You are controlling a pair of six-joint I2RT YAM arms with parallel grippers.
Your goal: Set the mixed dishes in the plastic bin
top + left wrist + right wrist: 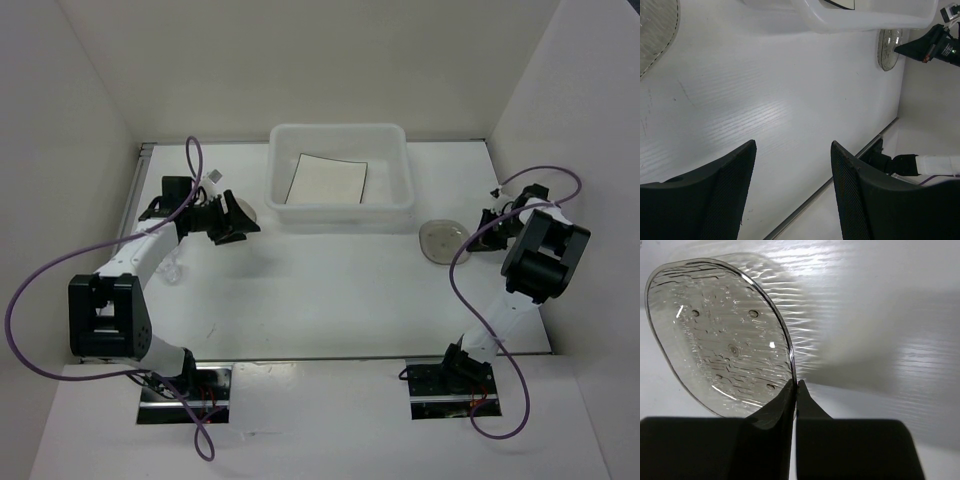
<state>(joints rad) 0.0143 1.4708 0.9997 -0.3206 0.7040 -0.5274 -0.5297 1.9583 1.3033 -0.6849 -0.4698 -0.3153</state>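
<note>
The plastic bin (340,205) stands at the back middle of the table, with the square white plate (325,180) lying flat inside it. My right gripper (478,236) is shut on the rim of a round translucent saucer (443,241), right of the bin. In the right wrist view its fingertips (796,386) pinch the edge of this saucer (715,340), which stands tilted above its shadow. My left gripper (238,224) is open and empty, its jaws (792,145) wide apart over bare table. A second saucer (250,212) lies just beside it, left of the bin, and shows in the left wrist view (655,35). A small clear glass cup (172,268) stands by the left arm.
White walls close in the table on the left, back and right. The bin's near wall (865,17) and the right-hand saucer (888,47) show at the top of the left wrist view. Purple cables loop beside both arms.
</note>
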